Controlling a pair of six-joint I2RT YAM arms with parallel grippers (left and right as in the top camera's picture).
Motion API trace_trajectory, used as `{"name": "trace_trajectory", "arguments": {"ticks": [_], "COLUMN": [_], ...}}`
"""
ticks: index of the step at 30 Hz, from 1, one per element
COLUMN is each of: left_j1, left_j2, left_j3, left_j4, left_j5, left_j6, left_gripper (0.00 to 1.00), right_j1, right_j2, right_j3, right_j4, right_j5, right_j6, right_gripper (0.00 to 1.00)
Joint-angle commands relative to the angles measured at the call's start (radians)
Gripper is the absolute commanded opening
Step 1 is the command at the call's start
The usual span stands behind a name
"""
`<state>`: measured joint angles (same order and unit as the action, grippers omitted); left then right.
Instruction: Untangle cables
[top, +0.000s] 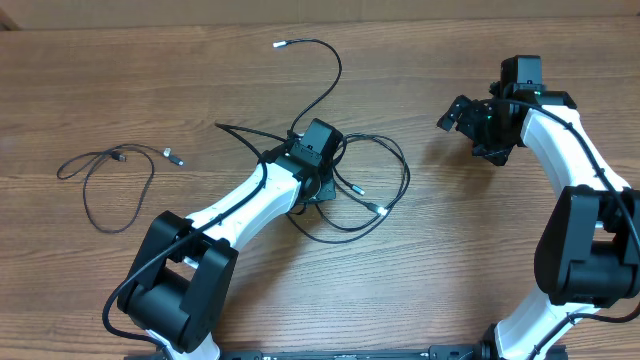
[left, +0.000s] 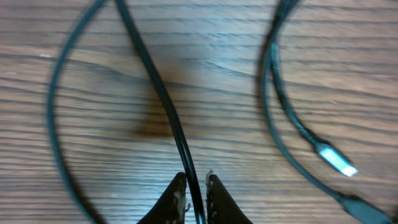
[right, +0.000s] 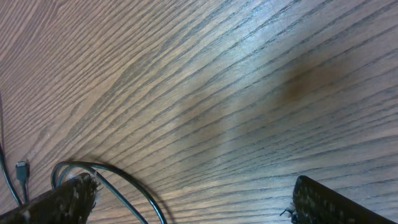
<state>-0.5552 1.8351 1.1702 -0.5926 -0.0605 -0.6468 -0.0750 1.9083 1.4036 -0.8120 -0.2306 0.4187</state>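
**Right wrist view.** Wood-grain surface (right: 205, 74) seen past the right end effector (right: 196, 196), whose two fingers (right: 329, 202) stand wide apart. A thin black cable (right: 127, 183) forms a loop just beside one finger, and its arc curves into the gap of the end effector. Farther out from the end effector on that same side, a small plug tip (right: 22, 169) lies on the surface, with a second thin black strand (right: 5, 165) running next to it. A dark shadow lies on the grain ahead of the opposite finger.

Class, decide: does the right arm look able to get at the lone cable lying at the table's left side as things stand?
Probably not: the lone cable lies across the table, beyond the left arm and tangled cables.
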Motion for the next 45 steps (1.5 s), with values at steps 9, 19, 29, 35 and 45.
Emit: {"name": "trace_trajectory", "arguments": {"ticks": [9, 19, 29, 35, 45], "left_j1": [-0.015, -0.141, -0.243, -0.252, -0.251], "left_j2": [0.009, 0.009, 0.061, 0.145, 0.201], "left_j3": [0.010, 0.010, 0.010, 0.010, 0.010], "left_j4": [0.153, 0.221, 0.384, 0.431, 0.463], "left_j5": [0.365, 0.295, 0.206, 0.206, 0.206], "left_j6": [0.098, 0.219, 0.267, 0.267, 0.267], "left_gripper": [0.23, 0.33, 0.34, 0.31, 0.27], "right_j1": [0.001, 0.001, 0.001, 0.001, 0.001], "right_j2": [-0.025, -0.025, -0.025, -0.025, -0.025], "right_j3": [0.016, 0.016, 0.016, 0.016, 0.016], "right_j4": [0.002, 0.002, 0.002, 0.002, 0.002], "right_j5": [0.005, 0.005, 0.005, 0.006, 0.005], "right_j6": [0.000, 0.000, 0.000, 0.000, 0.000], "right_gripper": [1.00, 1.00, 1.00, 1.00, 1.00]}}
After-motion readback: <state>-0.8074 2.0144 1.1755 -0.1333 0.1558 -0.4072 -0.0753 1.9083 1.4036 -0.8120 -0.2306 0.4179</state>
